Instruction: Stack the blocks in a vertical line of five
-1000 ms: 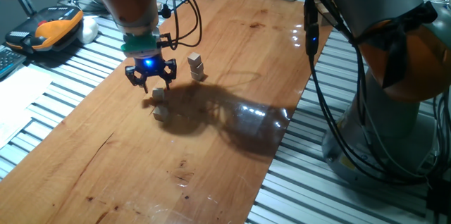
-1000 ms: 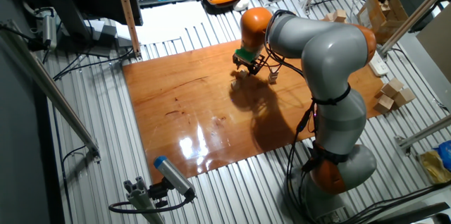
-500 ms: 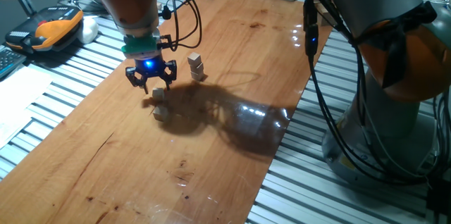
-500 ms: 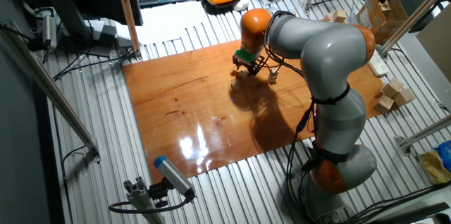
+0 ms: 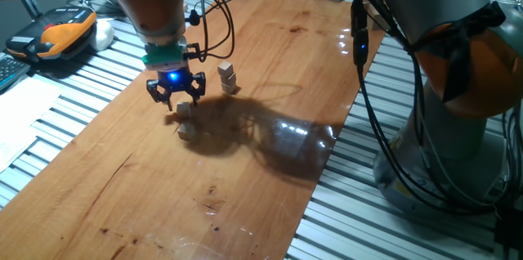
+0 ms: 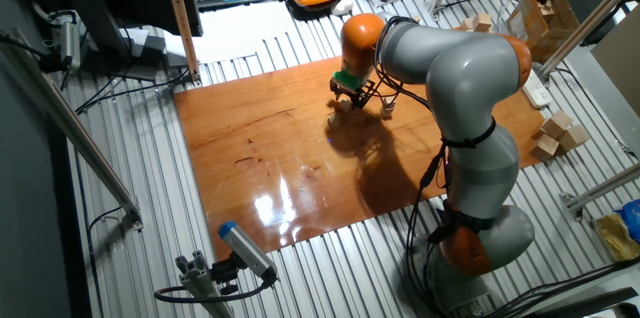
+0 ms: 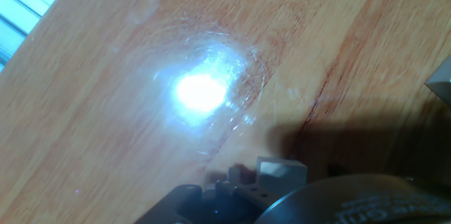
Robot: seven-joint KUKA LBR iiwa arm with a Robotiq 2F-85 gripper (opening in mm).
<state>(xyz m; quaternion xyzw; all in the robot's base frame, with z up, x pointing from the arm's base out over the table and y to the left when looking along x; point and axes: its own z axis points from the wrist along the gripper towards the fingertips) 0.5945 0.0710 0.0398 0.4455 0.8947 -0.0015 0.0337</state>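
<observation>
gripper [image 5: 175, 96] barely shifted over last second, hovering left of centre; jaws look apart, nothing clamped. one block [image 5: 184, 109] just under it, another [image 5: 186, 132] below on desk [image 5: 270, 64]. short stack [image 5: 227, 78] right. five-high tower partly built.

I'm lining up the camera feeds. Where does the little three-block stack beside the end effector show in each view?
One fixed view: the three-block stack stands upper middle, just right of the end effector.
The other fixed view: the stack is tiny, right of the end effector.
Hand view: not clearly in it; a pale corner at the right edge may be it.
Shared landmark: the end effector.
</observation>
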